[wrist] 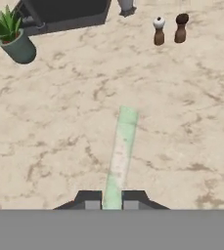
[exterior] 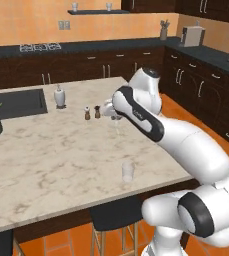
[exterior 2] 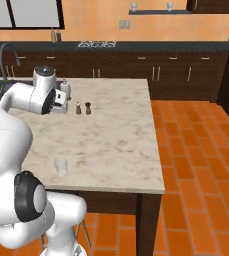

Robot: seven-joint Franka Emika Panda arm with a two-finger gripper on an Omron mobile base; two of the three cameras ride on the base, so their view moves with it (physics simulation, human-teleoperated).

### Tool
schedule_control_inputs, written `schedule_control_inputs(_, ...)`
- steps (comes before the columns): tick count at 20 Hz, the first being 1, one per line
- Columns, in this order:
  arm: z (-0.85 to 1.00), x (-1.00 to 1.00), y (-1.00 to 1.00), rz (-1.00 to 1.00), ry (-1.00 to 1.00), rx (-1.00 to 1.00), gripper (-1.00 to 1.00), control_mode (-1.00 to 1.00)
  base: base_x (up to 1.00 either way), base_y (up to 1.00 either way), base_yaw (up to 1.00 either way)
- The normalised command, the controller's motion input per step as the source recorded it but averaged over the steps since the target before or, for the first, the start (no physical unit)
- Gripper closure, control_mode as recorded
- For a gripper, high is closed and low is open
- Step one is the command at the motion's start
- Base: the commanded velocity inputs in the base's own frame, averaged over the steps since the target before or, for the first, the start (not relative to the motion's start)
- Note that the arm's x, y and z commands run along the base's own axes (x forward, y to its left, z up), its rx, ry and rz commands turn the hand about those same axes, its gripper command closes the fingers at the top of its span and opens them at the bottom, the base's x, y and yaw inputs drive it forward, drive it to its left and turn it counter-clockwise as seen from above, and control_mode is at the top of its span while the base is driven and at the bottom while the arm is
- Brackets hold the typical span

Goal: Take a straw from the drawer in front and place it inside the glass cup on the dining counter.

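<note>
So the gripper (wrist: 112, 204) was pinching the straw (wrist: 121, 154), both dark tips pressed against its near end with the pale stick running straight out ahead of them. Its long axis followed the gripper's own line of sight, leaning just a touch to the right at the far tip, and it pointed down at bare marbled stone of the dining counter (wrist: 45, 141), not at anything you'd want to drop it into. That's the bit that mattered: the glass cup (exterior: 128, 171) sat near the front edge of the counter, below the hand and back toward the robot's base, well apart from the straw tip. In the right base view the cup (exterior 2: 61, 165) was likewise on the robot's side of the hand. My read is the hand needed to pull back toward the base and get the straw more upright over the rim before letting go. Farther out past the straw tip were the salt and pepper shakers (wrist: 169, 29), off to the left a potted plant (wrist: 13, 41), and beyond that the dark sink (wrist: 64, 12).
</note>
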Motion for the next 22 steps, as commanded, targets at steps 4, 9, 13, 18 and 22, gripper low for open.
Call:
schedule_control_inputs(4,0.0,0.03,-0.6,0.59,-0.21,0.07,1.0,-1.0,0.0,0.0,0.0)
schedule_control_inputs(9,-0.01,0.27,-0.4,0.6,-0.15,0.1,1.0,-1.0,0.0,0.0,0.0)
schedule_control_inputs(13,-0.05,0.02,-0.12,0.54,-0.11,0.16,1.0,-1.0,0.0,0.0,0.0)
schedule_control_inputs(18,-0.05,-0.25,0.06,0.41,-0.05,0.26,1.0,-1.0,0.0,0.0,0.0)
schedule_control_inputs(22,-0.08,-0.07,0.0,0.32,-0.03,0.36,1.0,-1.0,0.0,0.0,0.0)
